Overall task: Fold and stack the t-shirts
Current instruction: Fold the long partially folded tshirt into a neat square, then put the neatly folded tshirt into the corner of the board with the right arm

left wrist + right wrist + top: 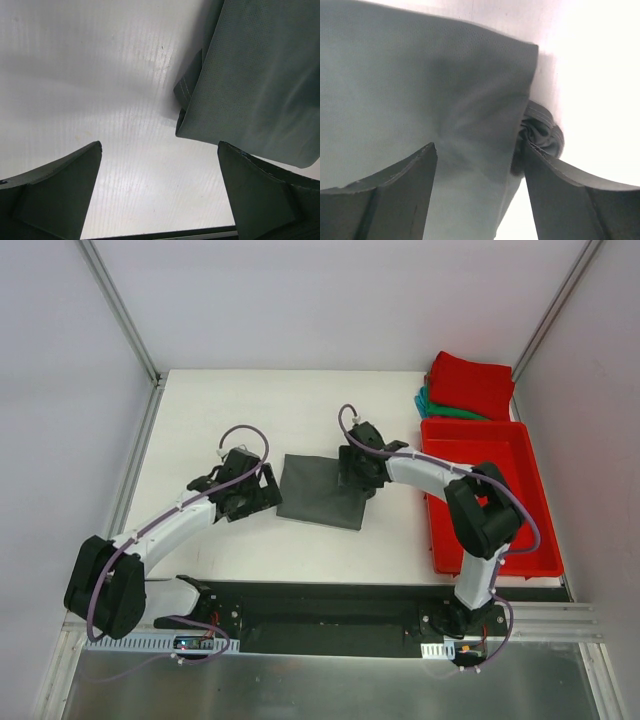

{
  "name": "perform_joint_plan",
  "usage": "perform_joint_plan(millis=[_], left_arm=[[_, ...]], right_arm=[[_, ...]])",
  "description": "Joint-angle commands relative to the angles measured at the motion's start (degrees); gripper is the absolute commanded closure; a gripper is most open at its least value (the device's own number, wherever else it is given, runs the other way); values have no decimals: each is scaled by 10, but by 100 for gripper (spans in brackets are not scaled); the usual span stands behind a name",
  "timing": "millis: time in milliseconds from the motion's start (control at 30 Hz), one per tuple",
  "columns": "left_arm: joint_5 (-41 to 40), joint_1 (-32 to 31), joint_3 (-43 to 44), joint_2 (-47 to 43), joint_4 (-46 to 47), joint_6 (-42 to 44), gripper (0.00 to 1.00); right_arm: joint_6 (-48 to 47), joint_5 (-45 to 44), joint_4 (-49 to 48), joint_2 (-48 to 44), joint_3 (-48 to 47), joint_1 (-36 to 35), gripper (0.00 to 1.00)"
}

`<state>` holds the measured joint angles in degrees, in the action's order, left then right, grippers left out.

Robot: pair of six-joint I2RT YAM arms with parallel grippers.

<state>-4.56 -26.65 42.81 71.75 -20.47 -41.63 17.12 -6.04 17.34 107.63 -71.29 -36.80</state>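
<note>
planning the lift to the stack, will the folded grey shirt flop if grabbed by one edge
Probably floppy: the grey shirt is thin cloth, creasing between the fingers of the right end effector. Its layers, loose at the corner, would likely fall open.

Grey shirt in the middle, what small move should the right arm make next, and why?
Probably close the right gripper: its jaws stand open astride the right edge of the folded grey shirt, not yet pinching it, while the left gripper is open beside the cloth.
</note>
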Motion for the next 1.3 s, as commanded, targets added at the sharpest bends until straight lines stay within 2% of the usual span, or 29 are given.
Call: perform_joint_plan(millis=[0,100,200,500,667,967,1067,1167,1267], left_arm=[[3,-2,-24,-43,-1,-15,1],[3,-2,-40,-70,-1,-20,1],[3,-2,-54,-90,-1,-21,1],[3,-2,-87,-141,-16,-32,1],[-6,-2,-99,-161,-20,-31,1],[-12,-2,-97,-139,-25,-33,1],[-12,-2,-98,-143,-25,-35,1],[-14,-2,-99,-148,-26,-36,1],[-16,-2,-99,-154,-28,-36,1]], right_arm=[[-46,-38,8,-98,9,-2,27],[-35,-52,6,-142,47,-1,21],[-22,-49,10,-153,69,-1,20],[11,-49,88,-28,-24,-2,14],[7,-22,80,11,-47,-6,15],[38,10,76,61,-72,-37,26],[60,-11,79,78,-78,-50,37],[70,-55,88,96,-94,-61,60],[70,-70,71,109,-105,-66,78]])
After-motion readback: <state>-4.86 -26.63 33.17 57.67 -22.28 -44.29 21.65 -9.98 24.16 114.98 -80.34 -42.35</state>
